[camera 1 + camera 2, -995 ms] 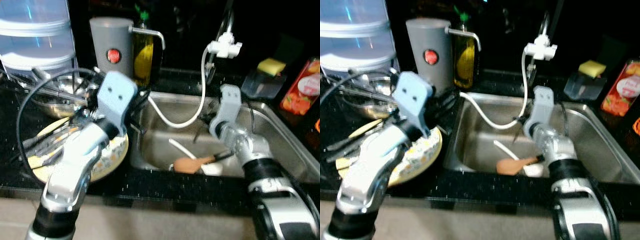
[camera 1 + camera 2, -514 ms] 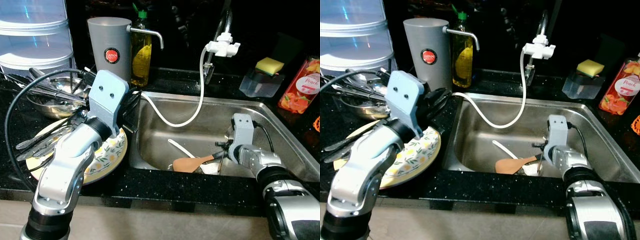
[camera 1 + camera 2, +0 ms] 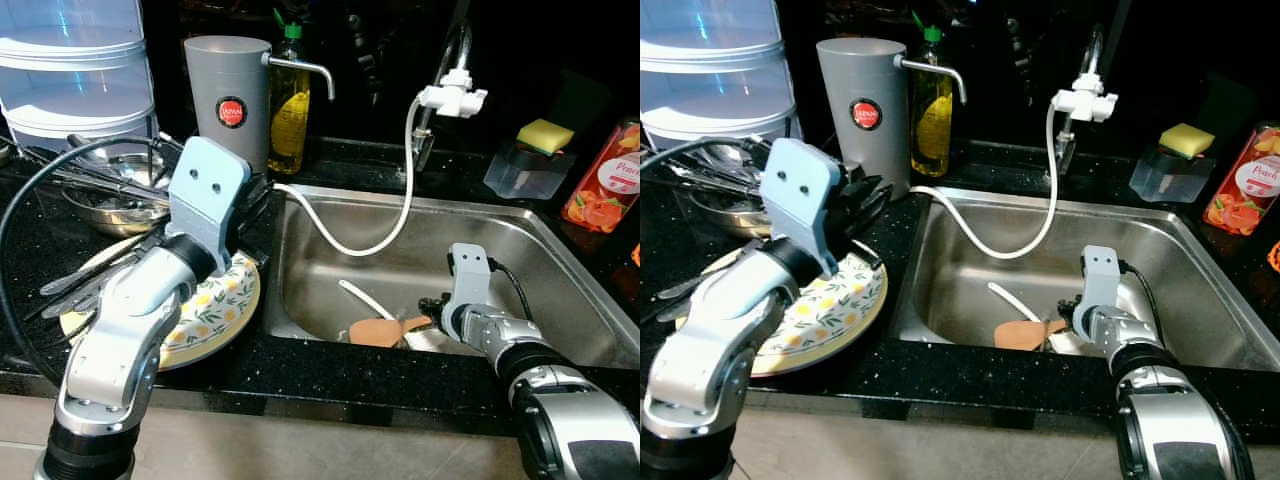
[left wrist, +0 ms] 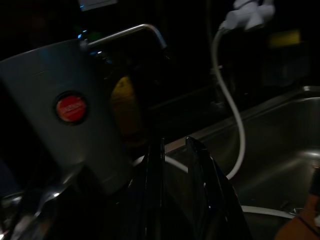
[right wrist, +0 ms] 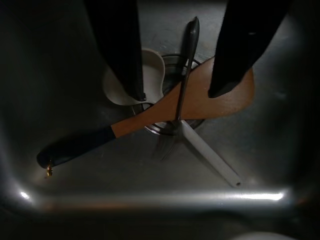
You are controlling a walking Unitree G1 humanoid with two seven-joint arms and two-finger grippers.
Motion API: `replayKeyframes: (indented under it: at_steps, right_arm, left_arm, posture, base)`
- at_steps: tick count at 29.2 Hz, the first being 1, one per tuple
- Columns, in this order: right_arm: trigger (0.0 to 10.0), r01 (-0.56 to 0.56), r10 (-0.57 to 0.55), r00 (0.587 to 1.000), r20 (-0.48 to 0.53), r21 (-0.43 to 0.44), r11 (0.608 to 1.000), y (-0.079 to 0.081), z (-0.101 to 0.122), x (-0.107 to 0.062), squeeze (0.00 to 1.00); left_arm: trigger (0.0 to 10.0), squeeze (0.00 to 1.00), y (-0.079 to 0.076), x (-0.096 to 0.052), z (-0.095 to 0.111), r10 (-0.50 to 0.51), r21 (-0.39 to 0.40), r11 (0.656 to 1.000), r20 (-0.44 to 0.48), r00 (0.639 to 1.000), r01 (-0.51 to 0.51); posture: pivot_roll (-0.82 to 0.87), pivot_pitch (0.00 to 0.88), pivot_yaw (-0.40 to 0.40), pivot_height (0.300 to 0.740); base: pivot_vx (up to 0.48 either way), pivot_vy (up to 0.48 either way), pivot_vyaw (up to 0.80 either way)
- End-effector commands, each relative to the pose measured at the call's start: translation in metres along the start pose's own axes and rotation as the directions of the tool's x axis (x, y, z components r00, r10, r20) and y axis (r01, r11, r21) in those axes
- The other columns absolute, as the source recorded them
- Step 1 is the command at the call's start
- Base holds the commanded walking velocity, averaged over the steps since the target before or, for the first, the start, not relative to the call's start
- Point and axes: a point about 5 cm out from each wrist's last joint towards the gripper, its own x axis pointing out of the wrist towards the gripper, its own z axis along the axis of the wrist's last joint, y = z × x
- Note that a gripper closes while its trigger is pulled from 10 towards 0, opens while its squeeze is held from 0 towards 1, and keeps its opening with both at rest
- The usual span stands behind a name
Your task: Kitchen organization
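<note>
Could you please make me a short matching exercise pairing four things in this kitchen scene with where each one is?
Things:
1. wooden spatula
2. flowered plate
3. yellow sponge
4. right gripper

Places:
A. on the counter left of the sink
B. in a clear holder behind the sink
C. lying at the sink bottom
D. hanging open just above the spatula

Pairs: 1-C, 2-A, 3-B, 4-D

Wooden spatula [image 5: 165,112] is tan with a dark blue handle, the plate [image 3: 215,310] has yellow flowers on cream, grey jug [image 3: 228,95] has a red badge, black speckled bench [image 3: 330,365].
</note>
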Motion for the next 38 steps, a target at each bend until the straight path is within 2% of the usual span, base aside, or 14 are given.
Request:
replayKeyframes:
  at_steps: [1, 2, 3, 5, 7, 11, 12, 16, 19, 22, 26, 37, 38]
  right_arm:
    - [10.0, 0.016, -0.019, 0.999, 0.044, 0.061, 0.998, -0.007, 0.009, -0.002, 1.0]
    - [10.0, 0.011, -0.015, 0.998, 0.057, 0.071, 0.997, -0.007, 0.011, -0.003, 0.0]
    - [10.0, 0.011, -0.015, 0.998, 0.057, 0.071, 0.997, -0.007, 0.011, -0.003, 0.0]
    - [10.0, -0.046, 0.027, 0.989, 0.148, 0.127, 0.991, -0.006, 0.036, -0.007, 0.0]
    - [10.0, -0.071, 0.045, 0.983, 0.177, 0.144, 0.987, -0.006, 0.043, -0.009, 0.0]
    - [10.0, -0.114, 0.067, 0.967, 0.245, 0.183, 0.977, -0.009, 0.06, -0.015, 0.0]
    - [10.0, -0.114, 0.067, 0.967, 0.245, 0.183, 0.977, -0.009, 0.06, -0.015, 0.0]
    - [10.0, -0.114, 0.065, 0.962, 0.265, 0.175, 0.978, -0.011, 0.066, -0.017, 0.0]
    - [10.0, -0.12, 0.074, 0.962, 0.264, 0.164, 0.979, -0.008, 0.066, -0.016, 0.0]
    - [10.0, -0.125, 0.078, 0.961, 0.264, 0.166, 0.978, -0.007, 0.065, -0.016, 0.0]
    - [10.0, -0.131, 0.084, 0.962, 0.261, 0.168, 0.977, -0.006, 0.063, -0.015, 0.0]
    - [10.0, -0.137, 0.091, 0.962, 0.257, 0.166, 0.977, -0.004, 0.062, -0.014, 0.0]
    - [10.0, -0.136, 0.091, 0.962, 0.256, 0.165, 0.977, -0.004, 0.062, -0.014, 0.0]
  left_arm:
    - [10.0, 0.0, 0.011, -0.004, -0.007, 0.072, 0.025, 0.997, -0.066, 0.995, -0.071]
    - [10.0, 0.0, 0.012, -0.005, -0.008, 0.082, 0.022, 0.997, -0.074, 0.994, -0.08]
    - [10.0, 0.0, 0.012, -0.005, -0.008, 0.082, 0.022, 0.997, -0.074, 0.994, -0.08]
    - [10.0, 0.0, 0.023, -0.017, -0.015, 0.124, -0.021, 0.991, -0.157, 0.98, -0.129]
    - [10.0, 0.0, 0.026, -0.022, -0.018, 0.138, -0.03, 0.989, -0.191, 0.972, -0.146]
    - [10.0, 0.0, 0.031, -0.039, -0.038, 0.157, -0.098, 0.974, -0.348, 0.924, -0.203]
    - [10.0, 0.0, 0.031, -0.039, -0.038, 0.157, -0.098, 0.974, -0.348, 0.924, -0.203]
    - [10.0, 0.0, 0.018, -0.051, -0.055, 0.085, -0.163, 0.971, -0.453, 0.888, -0.176]
    - [10.0, 0.0, 0.005, -0.055, -0.058, 0.051, -0.183, 0.97, -0.478, 0.877, -0.157]
    - [10.0, 0.0, 0.003, -0.059, -0.058, 0.056, -0.177, 0.971, -0.49, 0.87, -0.162]
    - [10.0, 0.0, 0.014, -0.063, -0.059, 0.125, -0.135, 0.965, -0.517, 0.847, -0.224]
    - [10.0, 0.0, 0.03, -0.072, -0.052, 0.242, -0.105, 0.932, -0.535, 0.809, -0.348]
    - [10.0, 0.18, 0.031, -0.072, -0.051, 0.245, -0.103, 0.931, -0.533, 0.81, -0.349]
  posture:
    - [0.19, 0.113, -0.088, 0.74]
    - [0.19, 0.112, -0.086, 0.74]
    - [0.19, 0.112, -0.086, 0.74]
    - [0.19, 0.112, -0.082, 0.74]
    - [0.19, 0.112, -0.08, 0.74]
    - [0.19, 0.111, -0.077, 0.74]
    - [0.19, 0.111, -0.077, 0.74]
    - [0.2, 0.107, -0.076, 0.74]
    - [0.2, 0.106, -0.07, 0.74]
    - [0.2, 0.107, -0.072, 0.74]
    - [0.21, 0.108, -0.078, 0.74]
    - [0.21, 0.108, -0.078, 0.74]
    - [0.22, 0.112, -0.083, 0.74]
  base:
    - [0.0, 0.0, 0.0]
    - [0.0, 0.0, 0.0]
    - [0.0, 0.0, 0.0]
    - [0.0, 0.0, 0.0]
    - [0.0, 0.0, 0.0]
    - [0.0, 0.0, 0.0]
    - [0.0, 0.0, 0.0]
    - [0.0, 0.0, 0.0]
    - [0.0, 0.0, 0.0]
    - [0.0, 0.0, 0.0]
    - [0.0, 0.0, 0.0]
    - [0.0, 0.0, 0.0]
    - [0.0, 0.0, 0.0]
